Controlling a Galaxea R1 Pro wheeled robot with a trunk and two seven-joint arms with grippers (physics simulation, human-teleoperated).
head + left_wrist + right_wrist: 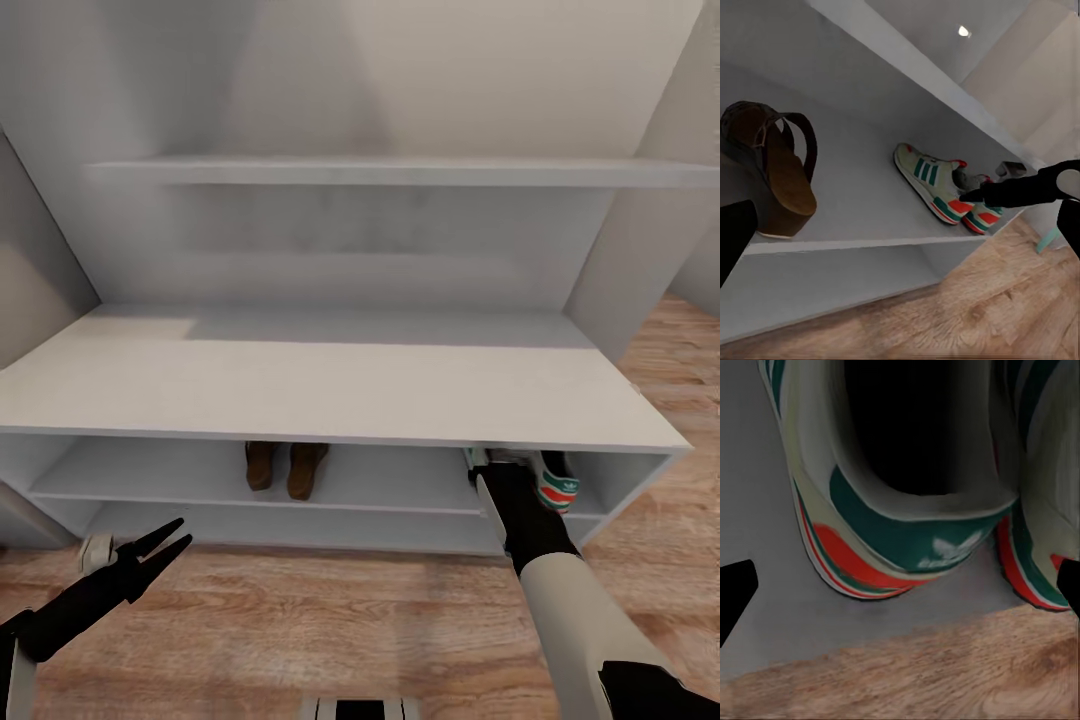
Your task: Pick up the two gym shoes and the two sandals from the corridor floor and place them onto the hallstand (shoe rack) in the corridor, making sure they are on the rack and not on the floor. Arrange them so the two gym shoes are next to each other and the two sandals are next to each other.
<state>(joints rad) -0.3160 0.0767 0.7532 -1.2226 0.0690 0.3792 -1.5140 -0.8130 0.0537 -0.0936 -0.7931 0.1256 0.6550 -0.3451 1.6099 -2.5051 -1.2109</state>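
Both sandals (287, 468) side by side on hallstand (330, 385) upper tier, toward middle. Gym shoes (548, 484) paired at same tier's right end, heels at front edge.

Right gripper (492, 482) at sneaker heels, fingers spread wide, holding nothing. Judged step: release and retreat. Back straight out, low, without dragging heels.

Left gripper (168, 543) before rack's left lower tier, fingers wide open, empty.

Right fingertips hidden under rack top; shoe contact unclear. Second sneaker mostly behind arm.

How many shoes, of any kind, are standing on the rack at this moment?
4. Two brown sandals stand side by side near the middle of the upper open tier. Two gym shoes stand together at that tier's right end, one mostly hidden behind the right gripper, heels facing outward.
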